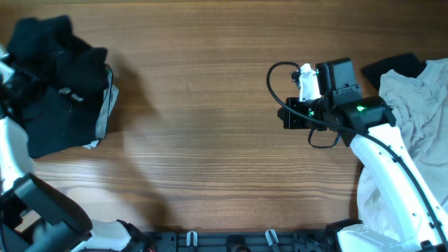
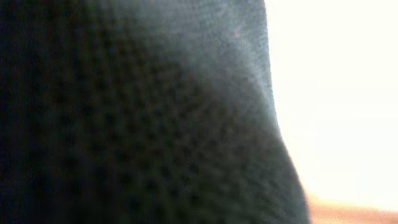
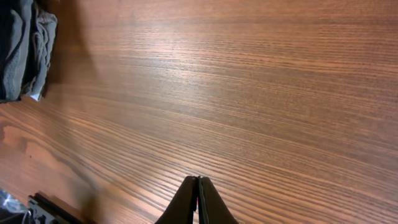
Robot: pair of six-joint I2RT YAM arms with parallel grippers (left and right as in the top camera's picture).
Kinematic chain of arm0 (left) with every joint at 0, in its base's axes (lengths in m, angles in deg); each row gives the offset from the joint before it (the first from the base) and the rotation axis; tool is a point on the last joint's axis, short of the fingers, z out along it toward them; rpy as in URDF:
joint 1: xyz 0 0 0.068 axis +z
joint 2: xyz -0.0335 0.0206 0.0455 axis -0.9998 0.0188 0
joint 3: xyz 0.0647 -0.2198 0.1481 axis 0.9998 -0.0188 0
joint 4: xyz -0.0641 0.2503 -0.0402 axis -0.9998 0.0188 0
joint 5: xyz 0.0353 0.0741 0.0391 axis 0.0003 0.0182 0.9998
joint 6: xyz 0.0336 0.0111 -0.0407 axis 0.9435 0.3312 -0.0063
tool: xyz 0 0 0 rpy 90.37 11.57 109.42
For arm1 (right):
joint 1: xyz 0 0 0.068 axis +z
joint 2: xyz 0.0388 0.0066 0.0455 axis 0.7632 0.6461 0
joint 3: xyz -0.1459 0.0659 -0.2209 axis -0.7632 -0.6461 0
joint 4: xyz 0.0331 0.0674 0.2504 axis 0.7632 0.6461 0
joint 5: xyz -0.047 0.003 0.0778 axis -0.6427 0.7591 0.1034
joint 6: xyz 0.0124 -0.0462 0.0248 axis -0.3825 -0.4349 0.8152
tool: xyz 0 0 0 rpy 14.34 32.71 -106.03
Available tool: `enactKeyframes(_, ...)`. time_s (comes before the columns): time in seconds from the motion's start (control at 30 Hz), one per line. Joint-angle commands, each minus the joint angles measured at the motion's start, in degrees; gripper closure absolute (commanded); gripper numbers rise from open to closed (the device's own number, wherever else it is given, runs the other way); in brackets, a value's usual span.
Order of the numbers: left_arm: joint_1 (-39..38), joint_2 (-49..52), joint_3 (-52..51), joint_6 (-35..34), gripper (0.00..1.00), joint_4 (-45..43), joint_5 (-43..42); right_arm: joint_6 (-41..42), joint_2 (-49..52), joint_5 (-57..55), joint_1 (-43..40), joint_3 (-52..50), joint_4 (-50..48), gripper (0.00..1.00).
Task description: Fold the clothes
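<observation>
table, dark clothes perhaps hiding left gripper

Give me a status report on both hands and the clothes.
Right hand shut, empty, over bare table. Left hand unreadable: black clothes cover its camera. Light clothes heaped at right.

The overhead view is evenly lit but blurred at the left arm, with a soft shadow on the table right of the black clothes. The left wrist view is all blur: dark fabric, overexposed white at right. The right wrist view is crisp, the wood faintly glossy.
</observation>
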Motion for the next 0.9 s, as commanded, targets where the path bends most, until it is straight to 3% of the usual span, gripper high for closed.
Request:
enactKeyframes(0.0, 4.3, 4.2, 0.6, 1.5, 0.83, 5.9, 5.8, 0.5, 0.2, 1.2, -0.1, 0.3, 0.4, 0.94)
enactKeyframes(0.03, 5.5, 4.9, 0.6, 1.6, 0.60, 7.8, 9.0, 0.5, 0.2, 1.2, -0.1, 0.3, 0.4, 0.94)
enactKeyframes(0.07, 6.9, 5.4, 0.6, 1.6, 0.12, 10.3, 11.4, 0.5, 0.2, 1.2, -0.1, 0.3, 0.4, 0.89)
enactKeyframes(0.13, 9.5, 5.0, 0.7, 3.0, 0.00, 15.3, 11.4, 0.5, 0.2, 1.2, -0.1, 0.3, 0.4, 0.80)
enactKeyframes(0.3, 20.7, -1.6, 0.7, 5.8, 0.00, 30.8, 10.4, 0.2, 0.2, 1.1, -0.1, 0.3, 0.2, 0.70)
enactKeyframes(0.4, 21.6, -8.9, 0.7, 9.5, 0.00, 34.8, 5.1, 0.2, -0.2, 1.1, -0.1, 0.8, -1.2, 0.69)
enactKeyframes(0.47, 18.0, -17.0, 0.7, 14.0, 0.04, 34.7, -1.1, -1.1, -1.5, -0.3, -0.1, 2.2, -2.5, 0.67)
enactKeyframes(0.53, 9.5, -25.3, 0.7, 21.7, 0.06, 34.6, -2.3, -1.5, -3.8, -5.0, -0.1, 4.5, -2.6, 0.65)
enactKeyframes(0.6, -3.0, -33.2, 0.7, 25.2, 0.05, 34.9, 2.1, -2.8, -7.5, -8.7, -0.1, 7.3, -2.7, 0.61)
enactKeyframes(0.7, -23.1, -43.3, 0.7, 25.2, 0.00, 38.5, 23.5, -2.8, -14.6, -11.0, -0.1, 11.0, -2.5, 0.50)
enactKeyframes(0.73, -30.4, -46.9, 0.7, 25.2, 0.00, 41.0, 32.8, -2.8, -19.1, -11.3, -0.1, 11.2, -2.3, 0.40)
enactKeyframes(0.77, -37.0, -50.2, 0.7, 24.9, 0.00, 43.6, 39.3, -2.8, -22.2, -12.7, -0.1, 11.2, -1.5, 0.08)
enactKeyframes(0.8, -40.1, -51.8, 0.7, 25.0, 0.00, 45.3, 42.6, -2.8, -24.5, -14.4, -0.1, 11.2, -0.5, 0.00)
enactKeyframes(0.87, -43.9, -53.5, 0.7, 25.0, 0.00, 48.7, 46.2, -2.7, -27.6, -15.3, -0.1, 11.2, 0.5, 0.00)
